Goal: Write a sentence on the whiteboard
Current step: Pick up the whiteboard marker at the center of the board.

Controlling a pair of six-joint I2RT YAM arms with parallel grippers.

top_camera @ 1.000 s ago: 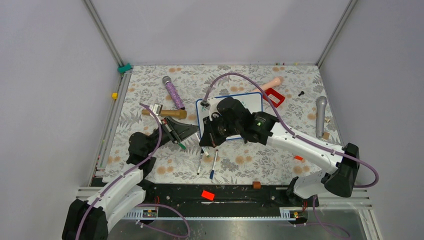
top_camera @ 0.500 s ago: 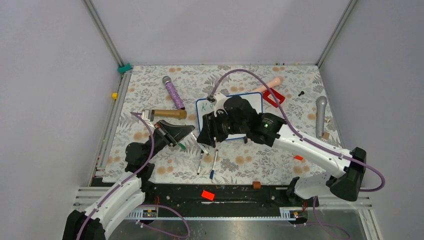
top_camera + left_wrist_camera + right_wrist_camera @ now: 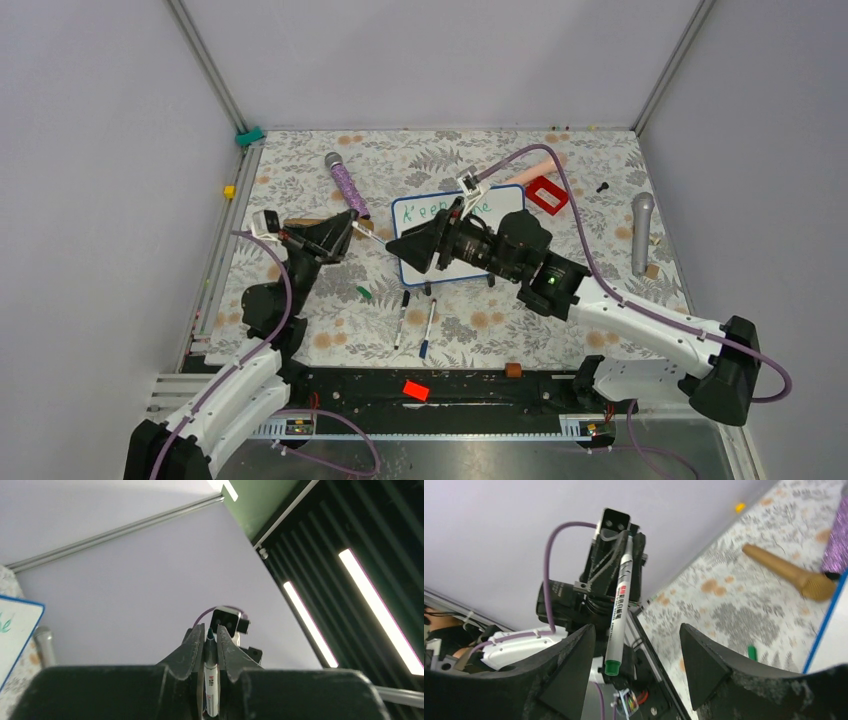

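Note:
The whiteboard (image 3: 500, 208) lies mid-table, blue-rimmed; its corner also shows in the left wrist view (image 3: 14, 630). Of the sentence (image 3: 437, 211) I see green words on the top line, starting "Keep"; the rest is hidden under my right arm. My left gripper (image 3: 347, 229) is shut on a white marker (image 3: 211, 677), which sticks out to the right. My right gripper (image 3: 638, 630) is open and faces it. The marker's green end (image 3: 612, 667) hangs close to the right gripper's left finger (image 3: 569, 655); I cannot tell if they touch.
A green cap (image 3: 363, 293) and two pens (image 3: 402, 318) (image 3: 428, 328) lie in front of the board. A purple microphone (image 3: 346, 186) and a tan one (image 3: 300, 222) lie at the left. A red frame (image 3: 546, 195) and a grey microphone (image 3: 641, 232) lie at the right.
My right gripper has risen higher above the board, swung round to point left and opened. My left gripper has risen and turned its marker toward the right. The writing is now partly uncovered.

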